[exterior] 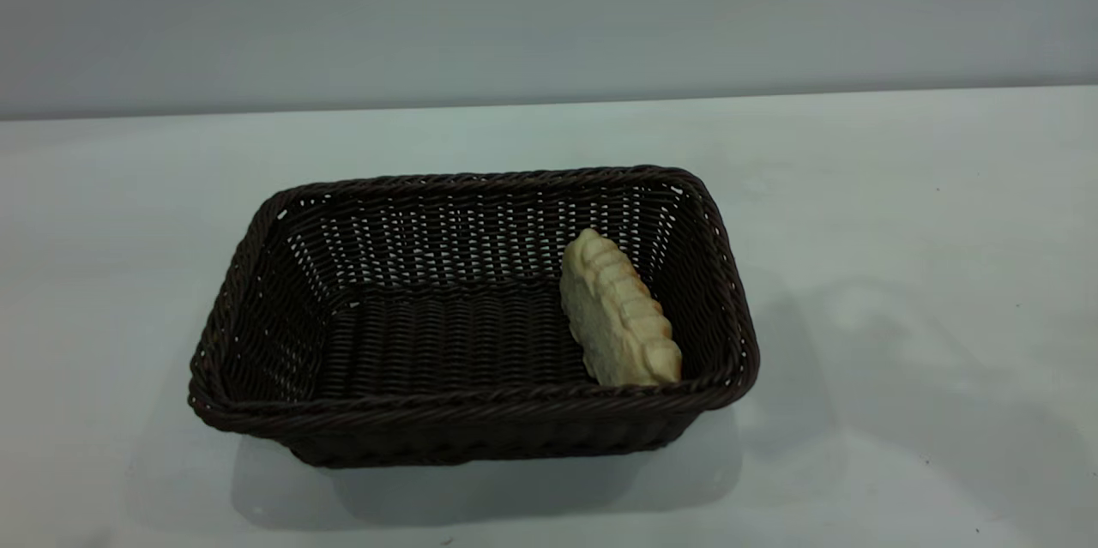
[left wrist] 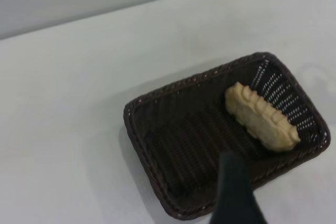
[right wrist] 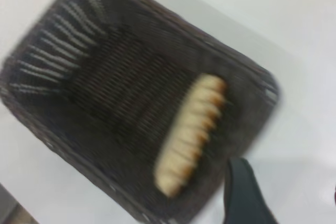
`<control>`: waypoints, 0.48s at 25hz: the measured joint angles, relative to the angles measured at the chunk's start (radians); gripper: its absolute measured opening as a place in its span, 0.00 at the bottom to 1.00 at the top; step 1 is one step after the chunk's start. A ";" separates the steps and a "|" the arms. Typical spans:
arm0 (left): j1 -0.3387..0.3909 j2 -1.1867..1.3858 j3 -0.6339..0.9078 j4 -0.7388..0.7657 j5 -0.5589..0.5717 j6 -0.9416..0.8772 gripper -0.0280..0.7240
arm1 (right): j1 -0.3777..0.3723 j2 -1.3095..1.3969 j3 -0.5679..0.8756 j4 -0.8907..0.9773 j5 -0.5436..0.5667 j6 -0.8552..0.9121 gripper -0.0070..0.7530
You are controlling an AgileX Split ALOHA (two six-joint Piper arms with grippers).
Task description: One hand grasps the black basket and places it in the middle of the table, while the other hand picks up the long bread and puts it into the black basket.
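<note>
Table: wide white matte top with a few tiny dark specks; it carries the basket near the middle of the exterior view.
Black basket: large rectangular dark woven wicker, braided rim, flared openwork sides; it stands upright and flat on the table, its long side facing the exterior camera.
Long bread: small oblong loaf inside the basket, at the end toward the right arm. It rests tilted on its side against that end wall, pale flat face turned inward, ridged top toward the wall. No gripper touches it.
Left gripper: only one dark finger shows in the left wrist view, raised above the basket's near rim and apart from it; whether the jaws are wide or narrow cannot be told.
Right gripper: a blurred dark piece at the exterior view's upper edge, high above the table and well apart from the basket; one dark finger shows in the right wrist view, above the basket. Its jaw state cannot be told.
</note>
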 joint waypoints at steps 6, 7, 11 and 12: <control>0.000 -0.133 0.000 0.002 0.015 -0.003 0.74 | -0.097 -0.175 0.001 -0.273 0.198 0.241 0.54; 0.000 -0.155 0.000 0.003 0.022 -0.003 0.74 | -0.100 -0.208 0.005 -0.307 0.230 0.279 0.54; 0.000 -0.244 0.000 0.003 0.083 -0.005 0.74 | -0.100 -0.348 0.050 -0.400 0.313 0.374 0.54; 0.000 -0.266 0.000 0.003 0.104 -0.006 0.74 | -0.100 -0.391 0.071 -0.413 0.326 0.387 0.54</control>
